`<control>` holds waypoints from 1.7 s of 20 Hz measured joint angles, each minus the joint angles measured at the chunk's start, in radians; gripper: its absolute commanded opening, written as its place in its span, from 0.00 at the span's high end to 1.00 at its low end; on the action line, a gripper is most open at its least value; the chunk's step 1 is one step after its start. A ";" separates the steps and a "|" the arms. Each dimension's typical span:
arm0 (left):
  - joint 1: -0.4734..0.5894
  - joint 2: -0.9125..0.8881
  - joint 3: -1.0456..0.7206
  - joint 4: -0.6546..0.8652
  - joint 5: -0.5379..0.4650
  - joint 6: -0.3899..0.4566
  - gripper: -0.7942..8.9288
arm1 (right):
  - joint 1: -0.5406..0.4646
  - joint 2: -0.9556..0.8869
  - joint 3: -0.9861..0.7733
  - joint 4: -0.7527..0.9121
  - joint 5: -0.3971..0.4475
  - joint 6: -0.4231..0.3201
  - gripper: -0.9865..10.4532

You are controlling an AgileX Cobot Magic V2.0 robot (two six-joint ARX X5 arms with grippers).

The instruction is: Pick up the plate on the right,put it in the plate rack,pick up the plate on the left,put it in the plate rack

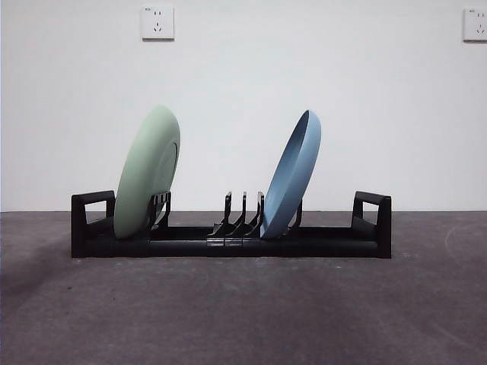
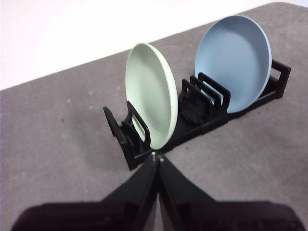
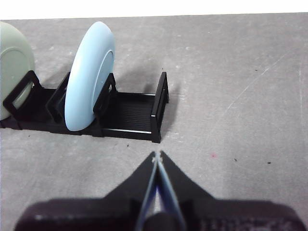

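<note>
The long black plate rack (image 1: 228, 245) lies across the grey table. A pale green plate (image 1: 147, 173) stands on edge in its left slots, leaning right. A light blue plate (image 1: 293, 173) stands in slots right of centre, leaning the same way. Both plates also show in the left wrist view, the green plate (image 2: 150, 93) nearer and the blue plate (image 2: 234, 61) farther along the rack (image 2: 202, 122). My left gripper (image 2: 157, 156) is shut and empty, pulled back from the rack's left end. My right gripper (image 3: 157, 156) is shut and empty, off the rack's right end (image 3: 159, 108), near the blue plate (image 3: 90, 74).
A white wall with two sockets (image 1: 157, 23) rises behind the table. The grey tabletop (image 1: 243, 312) stretches in front of the rack, with faint scratches on the right side (image 3: 250, 86). Neither arm shows in the front view.
</note>
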 measured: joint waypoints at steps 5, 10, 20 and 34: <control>0.152 -0.084 -0.151 0.298 0.060 -0.001 0.92 | 0.000 0.000 0.000 0.000 0.000 0.000 0.91; 0.312 -0.231 -0.492 0.548 0.159 -0.035 0.92 | 0.000 0.000 0.000 0.000 0.000 0.000 0.91; 0.356 -0.356 -0.657 0.448 0.132 -0.077 0.92 | 0.000 0.000 0.000 0.000 0.000 0.000 0.91; 0.357 -0.356 -0.657 0.448 0.132 -0.079 0.92 | 0.000 0.000 0.000 0.000 0.000 0.000 0.91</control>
